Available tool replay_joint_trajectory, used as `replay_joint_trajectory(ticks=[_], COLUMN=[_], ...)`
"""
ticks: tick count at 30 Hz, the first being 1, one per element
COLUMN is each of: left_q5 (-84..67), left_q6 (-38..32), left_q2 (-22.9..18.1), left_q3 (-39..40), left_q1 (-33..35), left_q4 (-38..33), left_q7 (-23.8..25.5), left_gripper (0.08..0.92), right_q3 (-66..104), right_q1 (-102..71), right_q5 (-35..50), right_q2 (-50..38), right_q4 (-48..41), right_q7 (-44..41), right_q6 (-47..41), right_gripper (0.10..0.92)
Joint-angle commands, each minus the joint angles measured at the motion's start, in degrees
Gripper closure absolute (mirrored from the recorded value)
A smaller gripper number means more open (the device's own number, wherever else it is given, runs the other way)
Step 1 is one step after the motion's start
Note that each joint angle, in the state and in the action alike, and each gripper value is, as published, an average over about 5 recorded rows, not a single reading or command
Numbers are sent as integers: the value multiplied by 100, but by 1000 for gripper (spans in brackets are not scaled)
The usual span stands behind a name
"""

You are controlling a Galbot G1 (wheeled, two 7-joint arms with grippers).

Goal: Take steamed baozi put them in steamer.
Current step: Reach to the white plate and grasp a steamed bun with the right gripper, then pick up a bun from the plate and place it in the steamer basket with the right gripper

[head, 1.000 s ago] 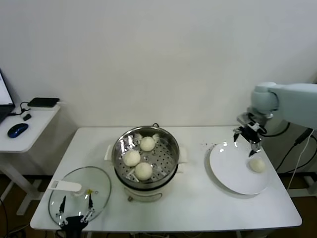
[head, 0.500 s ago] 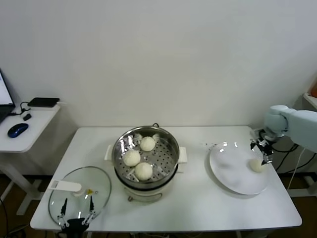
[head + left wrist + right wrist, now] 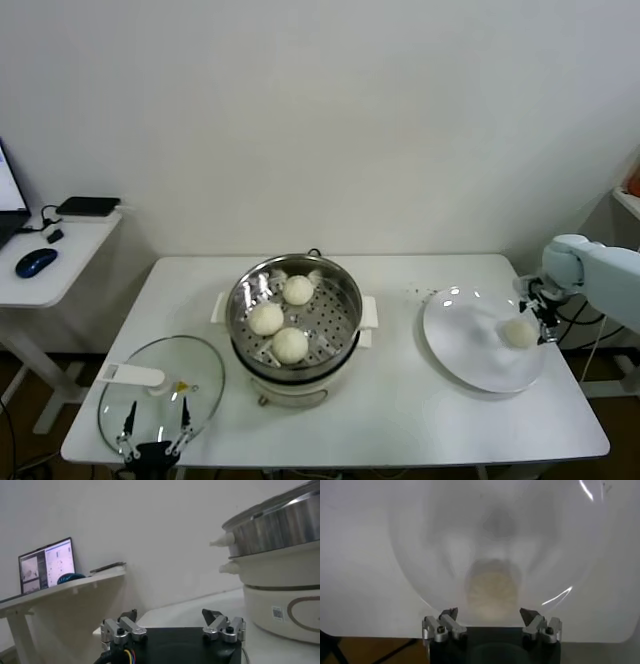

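Note:
Three cream-white baozi [image 3: 290, 344] lie in the shiny steel steamer [image 3: 340, 282] on its white pot base at the table's middle. A fourth baozi [image 3: 519, 332] lies on the right side of a flat white plate [image 3: 462, 345]. My right gripper [image 3: 543, 312] is open and hangs at the plate's right edge, just right of that baozi. In the right wrist view the baozi [image 3: 493, 589] sits ahead of the gripper [image 3: 489, 615], between the spread fingers, untouched. My left gripper [image 3: 154, 435] is open and parked at the table's front left; it also shows in the left wrist view [image 3: 171, 615].
A round glass lid [image 3: 150, 385] with a white handle lies at the front left beside the steamer. A side desk [image 3: 50, 255] with a mouse stands to the left. The steamer's side [image 3: 280, 535] shows at the right of the left wrist view.
My right gripper has moved right and down from the plate's far rim to its right edge, beside the baozi. The baozi and the left arm have not moved.

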Motion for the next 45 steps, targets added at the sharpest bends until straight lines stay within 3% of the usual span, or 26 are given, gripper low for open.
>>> replay_joint_trajectory(ticks=[1,7,18,21,34,45], left_q5=[24,25,18,7,17,-2], left_q6=[-5,2,-13,-13,-19,0], left_q2=[-199,-212,-220,-211,-173,-105], left_q3=[-3,-10,3,-4,41,85], left_q1=[6,-1,2,10,24,16], left_q4=[2,-25,-70,-95,-140,-173], left_q7=[-8,-14,-21,-20,-11,0], left_gripper=[177,177,177,177,177,177], right_q3=[485,523,116,-363,-2750,-2191], right_q1=[-538,-542,61,559,4173,4819], right_q5=[-132,-122,123,377,3104,4817], right_q2=[84,107,-18,-84,540,1218], right_q4=[-406,-402,57,418,2318,3471], right_q7=[65,99,85,86,-96,136], right_q6=[10,37,-34,-159,-974,-1637], right_gripper=[203,214,388,404,414,414])
